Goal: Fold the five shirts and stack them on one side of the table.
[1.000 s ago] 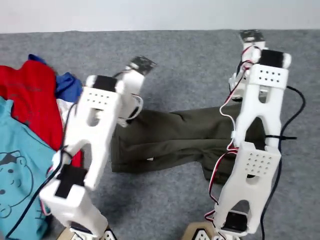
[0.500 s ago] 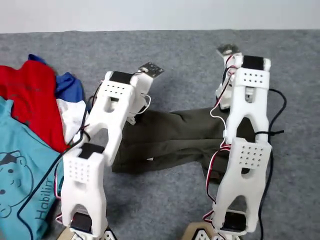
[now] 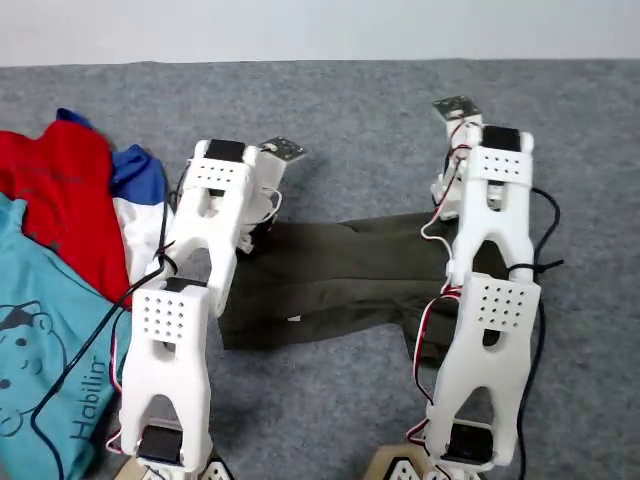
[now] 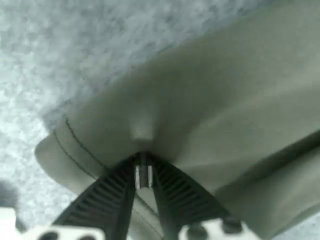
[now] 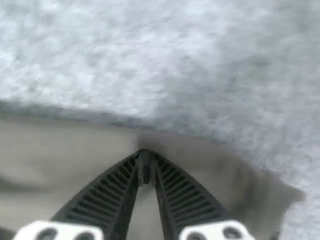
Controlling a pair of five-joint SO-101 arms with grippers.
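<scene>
An olive shirt [image 3: 340, 275] lies half folded across the middle of the grey table, between the two white arms. My left gripper [image 4: 143, 167] is shut on the olive shirt [image 4: 215, 100], pinching up a small peak of cloth near its hemmed edge; from above it sits at the shirt's left end [image 3: 255, 215]. My right gripper [image 5: 145, 167] is shut on the far edge of the olive shirt [image 5: 60, 150], where the cloth meets the felt; from above it is at the shirt's far right end [image 3: 450, 200].
A heap of other shirts lies at the left: a red one [image 3: 60, 200], a teal one with a bear print [image 3: 40, 350], and a blue and white one [image 3: 140, 190]. Bare grey felt [image 3: 350, 120] stretches behind the arms and at the right.
The left arm came down, its gripper settling at the shirt's left end. The right arm shifted left a little. The shirt's left edge has crept leftward.
</scene>
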